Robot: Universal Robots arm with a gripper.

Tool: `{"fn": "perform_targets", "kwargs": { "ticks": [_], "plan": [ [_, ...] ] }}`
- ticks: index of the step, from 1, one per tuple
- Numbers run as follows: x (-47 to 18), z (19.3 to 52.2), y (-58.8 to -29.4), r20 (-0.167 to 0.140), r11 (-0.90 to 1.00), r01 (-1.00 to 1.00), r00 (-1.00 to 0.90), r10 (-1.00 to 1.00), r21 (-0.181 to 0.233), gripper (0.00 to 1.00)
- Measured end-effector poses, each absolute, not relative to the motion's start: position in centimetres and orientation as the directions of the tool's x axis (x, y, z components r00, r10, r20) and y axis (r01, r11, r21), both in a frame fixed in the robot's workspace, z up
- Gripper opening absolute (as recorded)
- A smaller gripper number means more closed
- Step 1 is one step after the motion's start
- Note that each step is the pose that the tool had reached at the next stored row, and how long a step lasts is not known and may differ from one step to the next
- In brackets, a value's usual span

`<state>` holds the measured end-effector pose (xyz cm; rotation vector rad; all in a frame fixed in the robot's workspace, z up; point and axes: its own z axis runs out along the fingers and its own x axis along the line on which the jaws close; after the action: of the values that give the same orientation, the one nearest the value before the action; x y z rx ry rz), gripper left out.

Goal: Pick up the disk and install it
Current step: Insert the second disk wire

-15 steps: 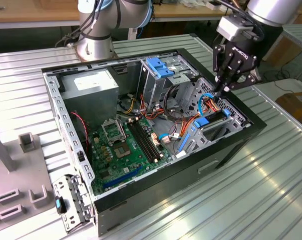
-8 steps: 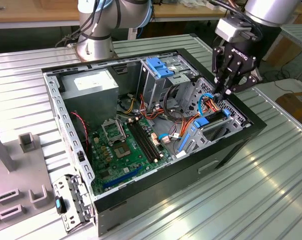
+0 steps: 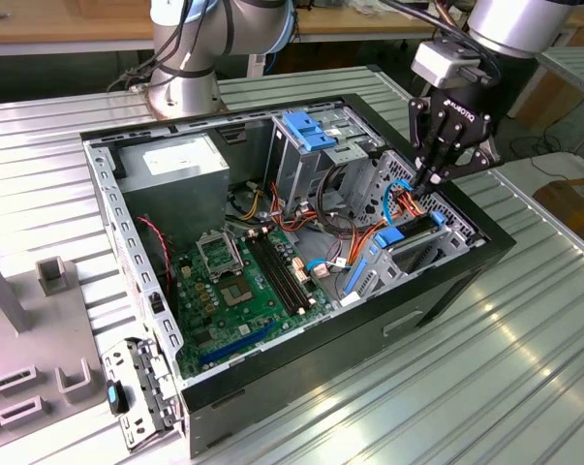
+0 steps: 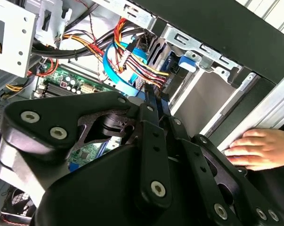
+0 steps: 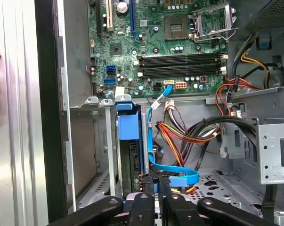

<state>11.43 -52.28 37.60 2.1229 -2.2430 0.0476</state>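
An open desktop computer case (image 3: 446, 281) lies on its side on a ribbed metal tabletop (image 3: 524, 368), its green motherboard (image 3: 243, 291) exposed. The disk (image 5: 130, 155) stands on edge in a metal drive bay at the case's front corner; its dark edge and bright blue plastic rail (image 5: 128, 123) show in the first wrist view. The black claw (image 3: 429, 180) hangs just above the bay among blue and orange cables, its fingers (image 5: 146, 207) drawn narrow, close together; whether they grip anything cannot be told. A person's hand (image 4: 255, 149) rests on the edge of the tabletop, beside the case.
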Motion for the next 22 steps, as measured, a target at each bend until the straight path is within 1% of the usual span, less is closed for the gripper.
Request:
{"fn": "perform_targets", "kwargs": {
  "ticks": [3,5,7,8,9,12,15,16,20,22],
  "plan": [
    [11.4,37.6,-53.1,0.055,0.055,-0.998,-0.055,-0.997,0.014,0.16],
    [11.4,37.4,-54.2,0.012,0.055,-0.998,-0.054,-0.998,0.017,0.16],
    [11.4,37.3,-54.6,-0.017,0.054,-0.998,-0.054,-0.998,0.018,0.16],
    [11.3,37.3,-55.0,-0.038,0.053,-0.998,-0.053,-0.998,0.019,0.16],
    [11.2,37.2,-55.1,-0.043,0.051,-0.999,-0.052,-0.998,0.019,0.16],
    [10.8,37.0,-55.4,-0.045,0.043,-0.999,-0.043,-0.998,0.017,0.16],
    [10.5,36.8,-55.6,-0.046,0.036,-0.999,-0.035,-0.998,-0.011,0.16],
    [10.3,36.7,-55.6,-0.047,0.034,-0.999,-0.032,-0.998,-0.027,0.16],
    [9.9,36.6,-55.6,-0.047,0.024,-0.999,-0.022,-0.999,-0.046,0.16],
    [9.7,36.5,-55.6,-0.048,0.011,-0.997,-0.007,-0.999,-0.074,0.16]
  ]
}}
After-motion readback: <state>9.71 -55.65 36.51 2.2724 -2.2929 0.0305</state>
